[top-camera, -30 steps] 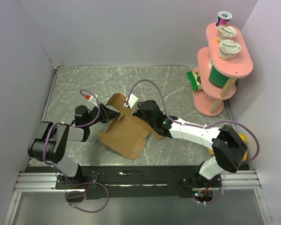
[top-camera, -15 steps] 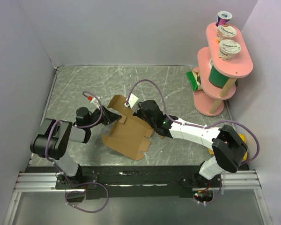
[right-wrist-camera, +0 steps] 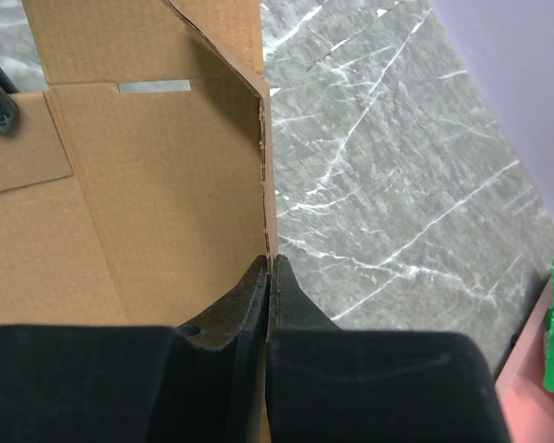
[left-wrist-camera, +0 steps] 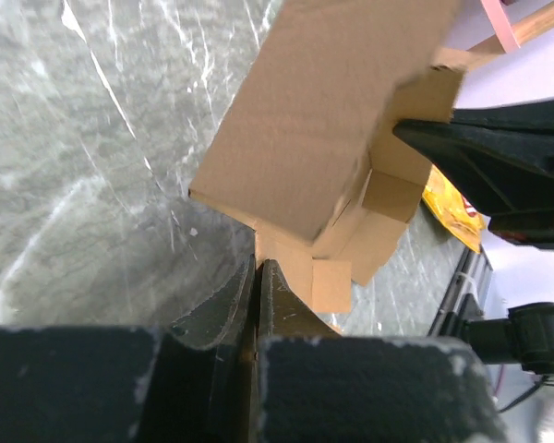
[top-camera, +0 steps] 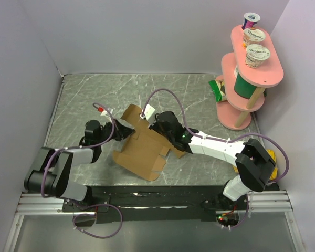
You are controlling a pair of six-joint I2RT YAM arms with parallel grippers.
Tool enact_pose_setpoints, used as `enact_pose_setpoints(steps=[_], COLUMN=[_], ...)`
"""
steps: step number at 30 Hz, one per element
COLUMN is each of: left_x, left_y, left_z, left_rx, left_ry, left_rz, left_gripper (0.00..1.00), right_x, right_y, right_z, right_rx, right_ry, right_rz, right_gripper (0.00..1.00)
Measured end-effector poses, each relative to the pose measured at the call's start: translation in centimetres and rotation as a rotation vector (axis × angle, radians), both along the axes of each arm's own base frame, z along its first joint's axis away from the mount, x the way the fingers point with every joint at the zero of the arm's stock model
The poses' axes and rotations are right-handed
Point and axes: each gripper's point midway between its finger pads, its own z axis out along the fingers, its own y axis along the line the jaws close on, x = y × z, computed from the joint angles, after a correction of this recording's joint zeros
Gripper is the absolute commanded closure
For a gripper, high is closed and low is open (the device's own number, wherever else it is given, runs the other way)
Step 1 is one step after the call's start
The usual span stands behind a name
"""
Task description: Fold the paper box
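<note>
- Folding is under way on the grey tabletop [top-camera: 79,100]; the work sits near its middle, between the two arms.
- Pink rack [top-camera: 252,105] stands at the far right corner with cups [top-camera: 257,55] on top, well apart from the work and not in play.
- Box [top-camera: 142,149] is brown cardboard, half raised rather than flat. Its base panel points toward the near edge, a wall stands on the far side, and the side flaps are loose and untucked.
- Left gripper [top-camera: 127,128] is closed, pinching a thin cardboard edge on the box's left side; its wrist view shows the jaws pressed together on the board [left-wrist-camera: 258,277].
- Right gripper [top-camera: 156,126] is closed on the edge of the upright wall at the far right of the box [right-wrist-camera: 268,277].
- Step, as judged: both sides are gripped and the walls are being brought upright. This looks early to mid task, with the lid and tabs not yet done.
- Next move likely needs one side held steady while the other swings its wall square to the base, without creasing off the score line.
- Slot [right-wrist-camera: 152,86] in the far panel is open, and the small tab [left-wrist-camera: 331,284] is free, so the tuck is not yet made.
</note>
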Motion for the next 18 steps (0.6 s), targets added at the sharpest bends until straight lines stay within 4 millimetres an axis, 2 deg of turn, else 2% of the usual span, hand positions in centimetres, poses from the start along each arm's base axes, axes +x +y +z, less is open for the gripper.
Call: enact_pose_setpoints(steps=[2,9,15,18], left_x=[-0.3,-1.4,-2.0,-2.0], left_y=[0.3,0.1,0.1,0.2], left_z=[0.5,2.0,1.5,1.4], left_rx=[0.012,0.029,0.038,0.040], left_ry=[-0.028,-0.113,-0.108,-0.102], left_rz=[0.009,-0.019,-0.024,-0.016], left_gripper=[0.96,0.96,0.95,0.95], right_x=[0.0,0.1,-0.4,-0.4], right_y=[0.1,-0.4,0.1,0.2], right_z=[0.2,0.6,0.1,0.2], right_rx=[0.017,0.095,0.117,0.128], right_ry=[0.013,0.082,0.126,0.125], right_rz=[0.003,0.031,0.072,0.066], right_gripper=[0.87,0.82,0.84,0.93])
